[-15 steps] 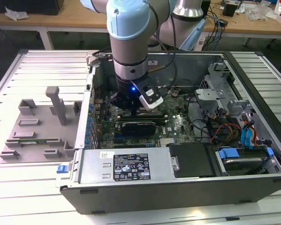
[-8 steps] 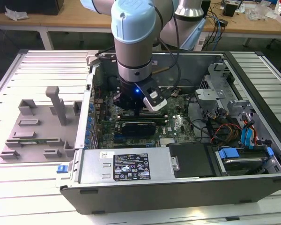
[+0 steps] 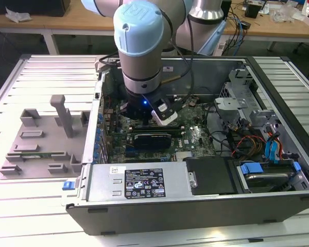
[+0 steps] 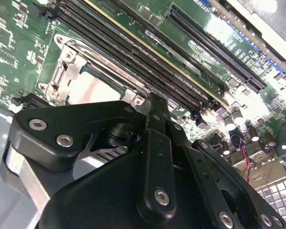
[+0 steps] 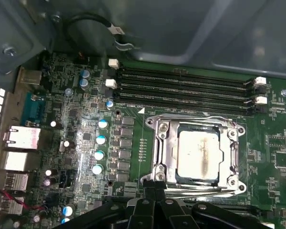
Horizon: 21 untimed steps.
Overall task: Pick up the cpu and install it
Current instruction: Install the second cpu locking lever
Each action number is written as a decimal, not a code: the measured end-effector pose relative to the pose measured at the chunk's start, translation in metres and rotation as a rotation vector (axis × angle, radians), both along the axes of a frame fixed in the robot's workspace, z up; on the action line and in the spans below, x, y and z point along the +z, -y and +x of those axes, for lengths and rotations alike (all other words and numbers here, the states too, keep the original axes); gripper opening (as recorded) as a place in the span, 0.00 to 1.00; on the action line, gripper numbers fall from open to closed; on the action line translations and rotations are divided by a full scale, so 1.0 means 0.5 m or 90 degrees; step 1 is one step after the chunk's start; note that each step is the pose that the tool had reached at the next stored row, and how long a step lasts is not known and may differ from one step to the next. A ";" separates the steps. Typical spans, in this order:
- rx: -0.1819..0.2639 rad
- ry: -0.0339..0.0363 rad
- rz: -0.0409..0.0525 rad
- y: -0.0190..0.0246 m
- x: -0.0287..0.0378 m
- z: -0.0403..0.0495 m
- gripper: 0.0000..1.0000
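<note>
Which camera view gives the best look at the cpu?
The first wrist view: the cpu sits in its socket, its whole pale top unobstructed. In the second wrist view the cpu is partly hidden behind the black gripper. In the exterior view the arm covers that part of the motherboard.

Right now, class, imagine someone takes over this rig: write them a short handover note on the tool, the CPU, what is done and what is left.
Tool: inside the open computer case, low over the motherboard, right at the edge of the socket. It appears shut with nothing visible between its tips.
CPU: lying flat inside the socket's metal frame, also seen in the second wrist view.
Done: the CPU looks placed in the socket.
Left: confirm it is fully seated; whether the socket is latched cannot be told.
</note>
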<state>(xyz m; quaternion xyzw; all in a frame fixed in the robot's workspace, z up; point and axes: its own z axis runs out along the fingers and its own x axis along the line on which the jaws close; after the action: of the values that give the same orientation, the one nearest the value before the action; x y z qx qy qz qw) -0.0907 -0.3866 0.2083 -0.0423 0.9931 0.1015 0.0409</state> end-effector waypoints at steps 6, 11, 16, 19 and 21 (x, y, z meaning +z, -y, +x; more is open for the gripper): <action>-0.002 -0.0001 0.0118 0.0004 -0.015 -0.010 0.11; -0.004 0.0001 0.0248 0.0001 -0.008 -0.012 0.11; -0.005 0.0001 0.0228 0.0002 0.063 -0.012 0.11; -0.009 0.0002 0.0180 0.0000 0.088 -0.008 0.11; -0.013 -0.0011 0.0147 0.0001 0.089 0.006 0.11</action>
<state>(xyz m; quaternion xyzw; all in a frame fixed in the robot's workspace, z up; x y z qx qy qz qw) -0.0877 -0.3867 0.2526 -0.0314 0.9923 0.1126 0.0416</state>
